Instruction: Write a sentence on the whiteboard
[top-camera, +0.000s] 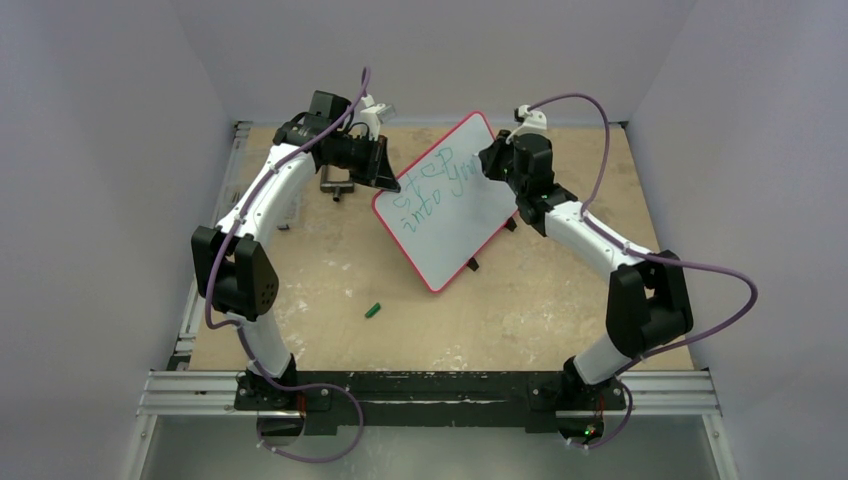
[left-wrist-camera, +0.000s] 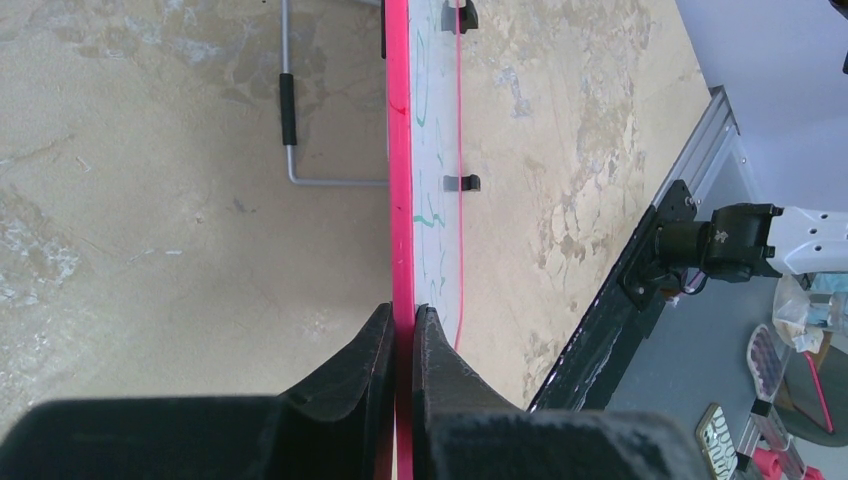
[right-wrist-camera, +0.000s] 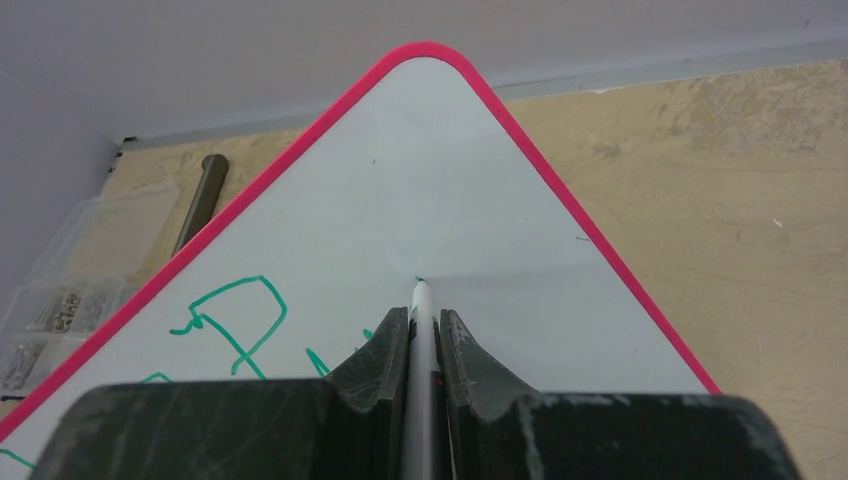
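Note:
The whiteboard (top-camera: 450, 205), white with a thin red rim, lies tilted on the table between the arms. Green words (top-camera: 432, 185) on it read "step" and "into you" in two lines. My left gripper (top-camera: 385, 172) is shut on the board's red rim (left-wrist-camera: 401, 180) at its left corner. My right gripper (top-camera: 492, 165) is shut on a white marker (right-wrist-camera: 422, 330). The marker's green tip (right-wrist-camera: 419, 281) touches the white surface (right-wrist-camera: 480, 230) at the right end of the second line. The letter "p" (right-wrist-camera: 235, 320) shows to the left of my fingers.
A green marker cap (top-camera: 373, 310) lies on the table near the middle front. A metal stand (top-camera: 336, 182) sits under my left arm and shows as a grey bar (left-wrist-camera: 288, 120) beside the board. A clear parts box (right-wrist-camera: 60, 300) is at the far left.

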